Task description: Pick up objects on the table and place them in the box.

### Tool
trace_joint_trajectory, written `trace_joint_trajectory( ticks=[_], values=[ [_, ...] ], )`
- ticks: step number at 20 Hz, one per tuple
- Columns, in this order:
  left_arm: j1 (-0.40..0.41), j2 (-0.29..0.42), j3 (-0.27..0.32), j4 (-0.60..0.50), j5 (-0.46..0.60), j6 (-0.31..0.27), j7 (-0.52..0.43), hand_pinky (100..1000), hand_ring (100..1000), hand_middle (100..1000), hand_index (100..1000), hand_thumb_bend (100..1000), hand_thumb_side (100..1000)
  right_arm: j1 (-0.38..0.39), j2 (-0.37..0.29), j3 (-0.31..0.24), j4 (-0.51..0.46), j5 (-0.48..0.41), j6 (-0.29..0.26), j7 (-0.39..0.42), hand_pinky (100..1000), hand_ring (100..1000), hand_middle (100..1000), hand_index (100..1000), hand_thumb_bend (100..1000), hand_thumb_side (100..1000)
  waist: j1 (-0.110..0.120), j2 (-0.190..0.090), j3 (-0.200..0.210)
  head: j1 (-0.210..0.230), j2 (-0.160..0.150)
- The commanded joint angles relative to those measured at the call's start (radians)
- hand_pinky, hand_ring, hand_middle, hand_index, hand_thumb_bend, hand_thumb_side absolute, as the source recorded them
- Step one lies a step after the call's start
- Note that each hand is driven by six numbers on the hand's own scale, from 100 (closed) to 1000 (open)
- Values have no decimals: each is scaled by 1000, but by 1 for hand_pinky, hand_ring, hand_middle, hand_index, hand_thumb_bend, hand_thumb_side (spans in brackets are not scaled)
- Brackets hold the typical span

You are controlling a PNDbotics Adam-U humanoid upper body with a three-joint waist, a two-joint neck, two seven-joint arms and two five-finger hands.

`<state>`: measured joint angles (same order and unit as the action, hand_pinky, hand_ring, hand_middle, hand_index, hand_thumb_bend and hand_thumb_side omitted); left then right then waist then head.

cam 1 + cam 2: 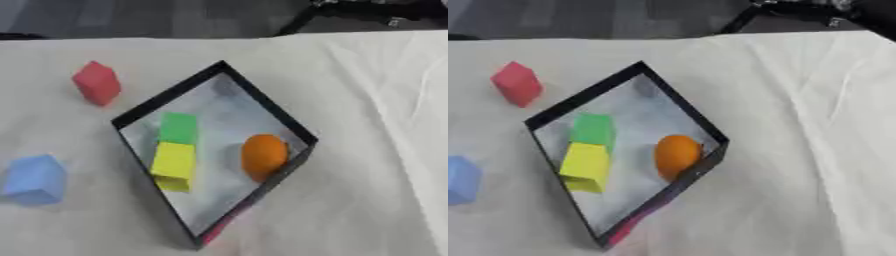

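A shallow box with a black rim (168, 95) and a pale floor lies turned like a diamond in the middle of the white cloth. Inside it sit a green block (178, 128), a yellow block (174, 165) just in front of the green one, and an orange rounded thing (263, 156) against the right wall. Outside the box, a red block (96, 82) stands on the cloth to the upper left, and a blue block (35, 179) rests at the lower left. Neither hand shows in either view.
White cloth (367, 125) covers the table, with creases on the right side. A reddish patch (219, 231) shows on the box's outer wall near its front corner. Beyond the far table edge lie a dark floor and black stand legs (350, 12).
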<state>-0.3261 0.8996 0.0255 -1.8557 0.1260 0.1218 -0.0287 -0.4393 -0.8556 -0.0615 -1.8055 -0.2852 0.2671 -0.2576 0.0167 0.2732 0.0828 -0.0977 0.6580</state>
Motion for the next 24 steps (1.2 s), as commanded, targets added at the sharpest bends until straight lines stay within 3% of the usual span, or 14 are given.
trace_joint_trajectory(
  ticks=[1,5,8,15,20,24],
  values=[
    [-22,145,-25,-17,-90,-26,-170,872,903,881,929,806,672,4,-33,-35,17,-40,-16,-57,831,754,731,796,304,443,16,-13,3,-2,-7],
    [-45,259,-85,-44,-216,-69,-430,873,909,884,930,737,669,17,-36,-36,26,-45,-20,-72,831,753,731,796,307,444,18,-15,6,-2,-3],
    [-71,304,-124,-76,-263,-86,-547,874,910,886,933,725,670,24,-37,-36,27,-34,-17,-68,831,752,729,796,310,444,21,-18,11,-4,-3],
    [-127,334,-201,-83,-256,-88,-693,883,917,880,927,721,579,30,-33,-33,25,-24,-18,-51,830,749,725,795,313,438,26,-27,20,42,7],
    [-148,334,-255,-60,-224,-62,-791,888,919,874,907,702,500,29,-30,-29,22,-17,-20,-48,828,746,721,793,315,435,27,-30,17,46,2],
    [-137,337,-265,-68,-218,-18,-795,889,918,868,901,695,479,33,-27,-31,23,-17,-19,-51,826,743,719,792,315,436,29,-29,16,41,0]
  ],
)
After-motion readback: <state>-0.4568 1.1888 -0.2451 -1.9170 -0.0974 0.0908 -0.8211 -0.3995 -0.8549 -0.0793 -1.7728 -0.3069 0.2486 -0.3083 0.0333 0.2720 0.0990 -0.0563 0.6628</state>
